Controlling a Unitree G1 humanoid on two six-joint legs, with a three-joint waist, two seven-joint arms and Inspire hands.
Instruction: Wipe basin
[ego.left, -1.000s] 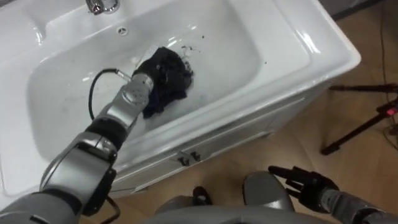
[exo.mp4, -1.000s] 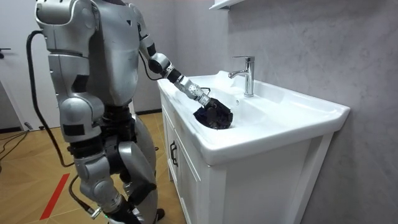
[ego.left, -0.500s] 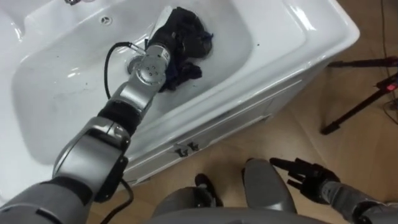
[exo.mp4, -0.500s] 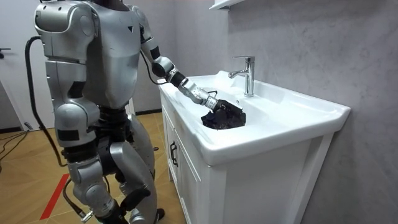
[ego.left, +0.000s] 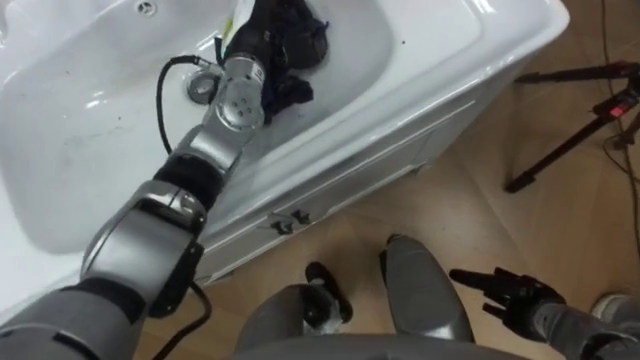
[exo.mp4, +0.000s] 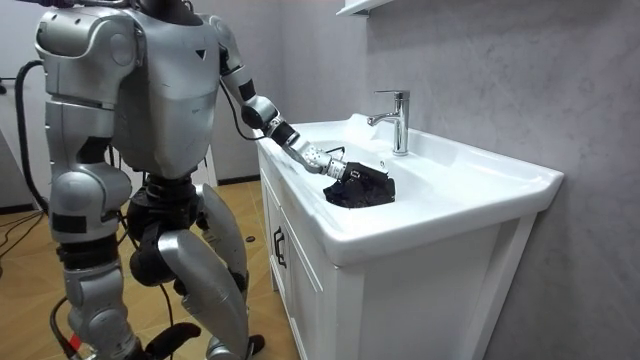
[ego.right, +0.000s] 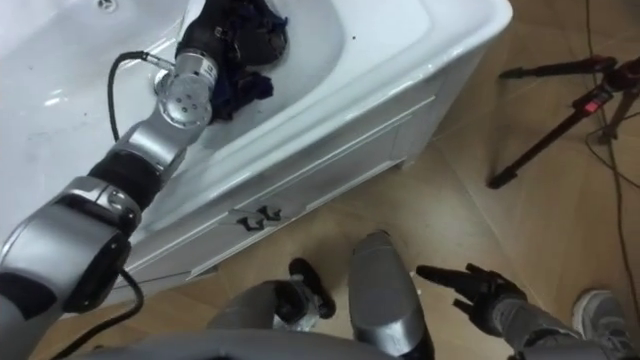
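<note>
The white basin (ego.left: 430, 62) has a drain (ego.left: 200, 88) near its middle and a chrome faucet (exo.mp4: 398, 118) at the back. A dark cloth (ego.left: 293, 40) lies bunched on the basin floor, just right of the drain. My left hand (ego.left: 252, 38) reaches in from the lower left and rests on the cloth with its fingers curled into it. In the room view the same left hand (exo.mp4: 338, 172) sits at the cloth (exo.mp4: 366, 188). My right hand (ego.left: 508, 294) hangs low over the floor, fingers straight, holding nothing.
Below the basin stands a white cabinet with two small door handles (ego.left: 284, 223). On the wooden floor to the right are black tripod legs (ego.left: 565, 152). A light shoe (ego.right: 600, 312) shows at the lower right edge. In the room view a shelf (exo.mp4: 360, 6) hangs above the faucet.
My left hand has pushed the cloth a little farther to the right on the basin floor. In the room view my body has shifted toward the room view's left.
</note>
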